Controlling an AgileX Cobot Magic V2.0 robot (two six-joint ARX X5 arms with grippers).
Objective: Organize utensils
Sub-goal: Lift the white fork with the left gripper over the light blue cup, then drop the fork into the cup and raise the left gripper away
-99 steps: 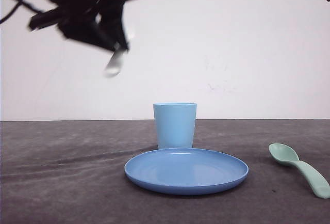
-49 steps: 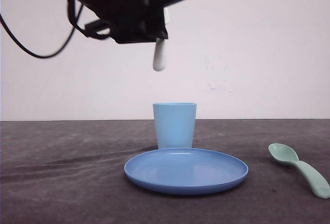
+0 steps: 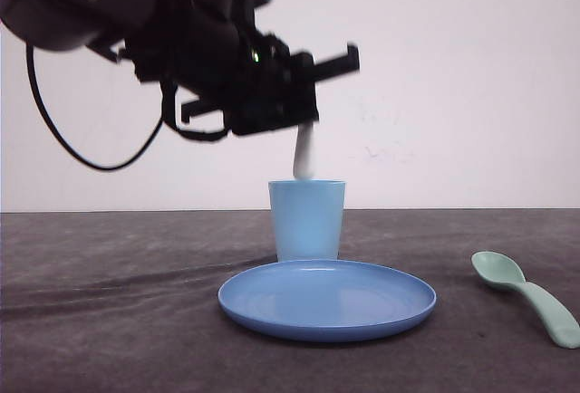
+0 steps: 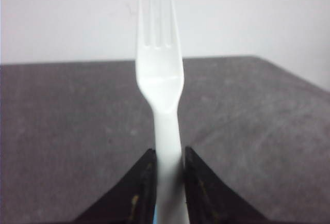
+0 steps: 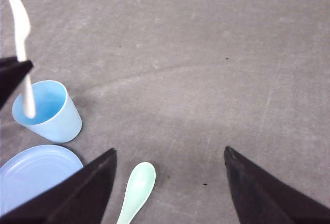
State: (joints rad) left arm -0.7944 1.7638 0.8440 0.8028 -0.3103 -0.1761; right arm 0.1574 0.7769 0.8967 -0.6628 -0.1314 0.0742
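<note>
My left hand (image 4: 166,170) pinches the light, stiff, slick white fork (image 4: 160,87) low on its handle above the cup (image 3: 307,219), while my right hand (image 5: 170,182) hangs spread and empty.

A dark grey table (image 3: 109,321) carries a blue round plate (image 3: 327,300) at the front, a light blue cup (image 3: 307,219) upright just behind it, and a mint-green spoon (image 3: 527,296) lying off to the right.

White fork (image 4: 161,95), mint-green spoon (image 3: 528,294), lt blue cup (image 3: 307,219), blue plate (image 3: 327,299), dk grey table (image 3: 109,321).
</note>
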